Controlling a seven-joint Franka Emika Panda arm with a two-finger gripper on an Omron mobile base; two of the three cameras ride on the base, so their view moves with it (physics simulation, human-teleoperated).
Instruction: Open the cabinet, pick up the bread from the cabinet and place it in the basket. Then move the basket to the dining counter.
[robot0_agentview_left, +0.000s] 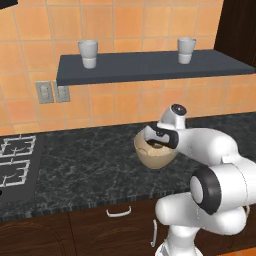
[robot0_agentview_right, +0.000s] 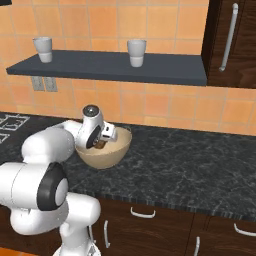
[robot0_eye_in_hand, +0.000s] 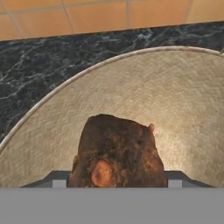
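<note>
Your gripper over the basket, jaws set wide on either side of the bread, loaf at 6 o'clock in hand view, black worktop beneath.

Orange tiled wall, dark floating shelf, black granite worktop, dark wood cabinets, hob

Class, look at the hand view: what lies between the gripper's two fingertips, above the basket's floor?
The bread, a dark-brown lumpy loaf, sits between the fingertips in the hand view, over the pale speckled inside of the basket.
</note>
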